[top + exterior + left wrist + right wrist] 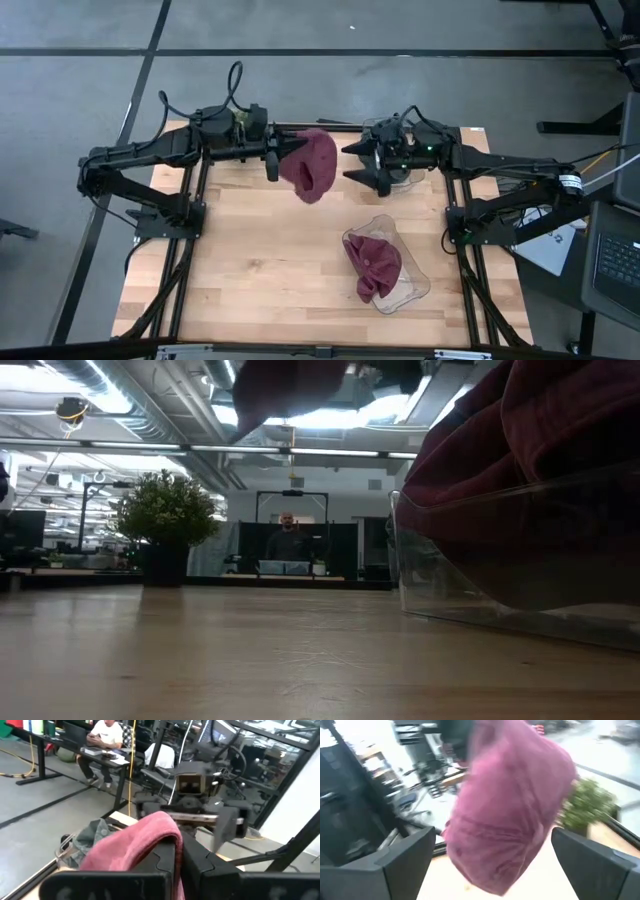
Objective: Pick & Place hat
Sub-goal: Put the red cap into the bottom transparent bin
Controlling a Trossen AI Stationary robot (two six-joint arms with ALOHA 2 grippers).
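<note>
High view: two soft maroon knit hats. One hat (312,165) hangs above the tabletop (260,260), clamped in the left gripper (272,155) jaws. The second hat (374,264) lies crumpled in one clear plastic tray (415,290). The right gripper (372,165) faces the hanging hat, jaws spread, grasping nothing.

Two dark red knitted hats are in sight: one hanging dark red knitted hat (311,165) above the light wooden desk (250,270), and a second crumpled dark red knitted hat (373,264) lying in a container. Two clear plastic tubs show: one clear plastic tub (410,285) holding that second hat, another clear tub (67,851) with grey-green cloth at the desk's far edge. Two dark robot arms work here, each with one two-fingered tool: left tool (272,157), right tool (368,164). One potted green plant (165,525) stands beyond.
</note>
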